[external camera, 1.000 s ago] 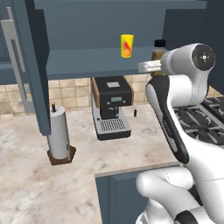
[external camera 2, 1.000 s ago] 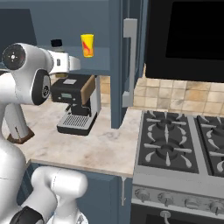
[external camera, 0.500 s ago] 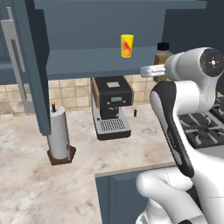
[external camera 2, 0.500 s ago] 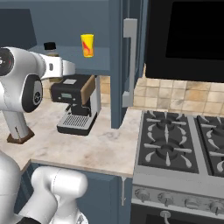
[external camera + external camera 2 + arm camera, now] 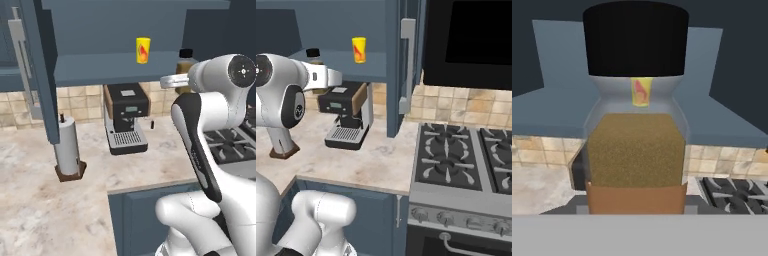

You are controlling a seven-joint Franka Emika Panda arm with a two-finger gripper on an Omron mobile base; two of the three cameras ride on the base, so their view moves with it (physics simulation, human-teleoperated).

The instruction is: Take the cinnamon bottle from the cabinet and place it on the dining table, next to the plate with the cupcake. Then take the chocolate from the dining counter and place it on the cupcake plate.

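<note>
The cinnamon bottle (image 5: 637,125) sits dead centre in the hand view, very close to the camera: black screw cap at the top, clear shoulders, tan powder below. In the left base view the bottle (image 5: 185,64) shows at the upper right, held in the air in front of the slate-blue cabinet (image 5: 120,75) shelf, partly hidden behind the white arm. In the right base view it (image 5: 314,56) appears at the upper left, just above the arm's wrist.

The gripper itself shows as a short white jaw by the bottle in both base views, and the bottle moves along with the hand, so it grips the bottle.

A yellow canister (image 5: 143,50) with a red mark stands further left on the shelf. Below, on the marbled worktop (image 5: 75,200), are a coffee machine (image 5: 126,117) and a paper towel holder (image 5: 67,152).
</note>
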